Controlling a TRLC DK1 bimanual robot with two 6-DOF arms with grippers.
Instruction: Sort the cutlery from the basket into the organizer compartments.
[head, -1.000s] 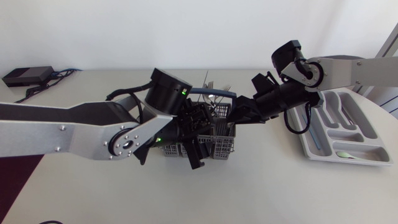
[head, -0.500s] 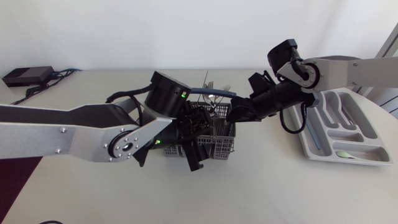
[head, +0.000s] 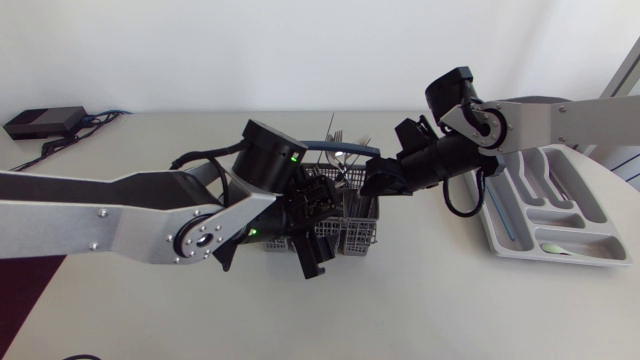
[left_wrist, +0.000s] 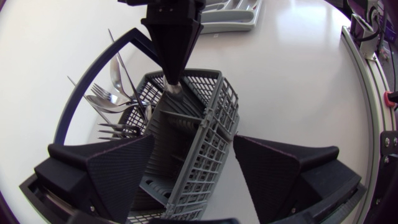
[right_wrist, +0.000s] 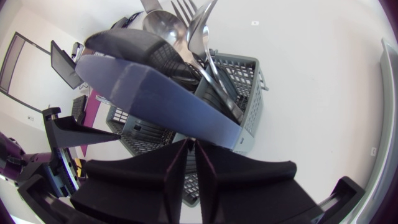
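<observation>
The grey basket (head: 352, 235) stands mid-bench (head: 450, 310). Forks and spoons (head: 345, 145) stand up in its far part, and its blue carrying handle (head: 355, 149) is tipped towards the far side. The left gripper (left_wrist: 194, 138) comes in from the left and straddles the basket. Its fingers (left_wrist: 118, 174) are spread wide, one on each side of the mesh walls, and I cannot tell whether both press on it. The right gripper (right_wrist: 189, 149) comes in from the right to the basket's far right corner, pointing down. Its fingers are drawn narrow, pinched on the top of a silver handle (left_wrist: 174, 90) that stands inside the basket. The organizer (head: 583, 195) lies well apart at the right end of the bench, with a pale green piece (head: 555, 247) in its near compartment.
</observation>
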